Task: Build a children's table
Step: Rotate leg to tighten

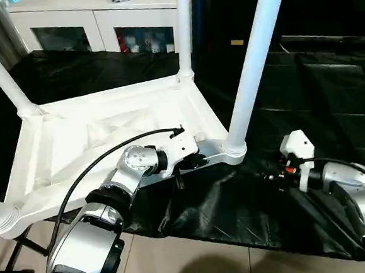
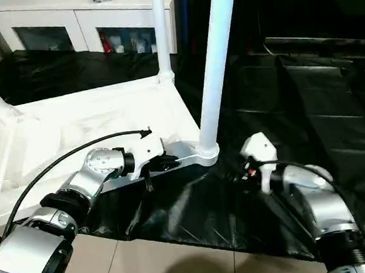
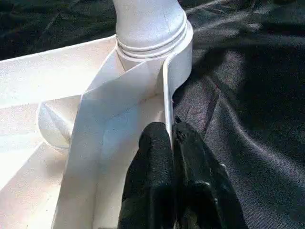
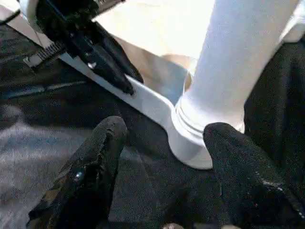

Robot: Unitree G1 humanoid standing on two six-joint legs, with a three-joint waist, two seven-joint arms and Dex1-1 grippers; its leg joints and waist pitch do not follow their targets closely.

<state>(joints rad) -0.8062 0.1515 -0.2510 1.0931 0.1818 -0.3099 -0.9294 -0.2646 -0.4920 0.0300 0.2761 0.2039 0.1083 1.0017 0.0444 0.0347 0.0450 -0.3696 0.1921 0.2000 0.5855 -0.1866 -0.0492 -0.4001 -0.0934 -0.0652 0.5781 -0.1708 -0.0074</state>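
The children's table lies upside down on black cloth, its white rimmed tabletop (image 1: 106, 127) facing up. White tube legs stand in its corner sockets: one at the near right (image 1: 253, 67), one at the far right (image 1: 183, 29), one at the left (image 1: 0, 75). My left gripper (image 3: 171, 131) is shut on the tabletop's raised rim (image 3: 167, 90), just beside the near-right socket (image 3: 152, 43). My right gripper (image 4: 164, 138) is open, its fingers (image 4: 95, 162) still short of that socket's base (image 4: 190, 138), to its right. The left gripper (image 4: 126, 86) shows beyond it on the rim.
Black cloth (image 1: 306, 101) covers the work surface to the right and behind. A white cabinet (image 1: 97, 17) with glass doors stands at the back. Tiled floor (image 1: 179, 257) lies in front, and the tabletop's near-left corner (image 1: 2, 220) juts out over it.
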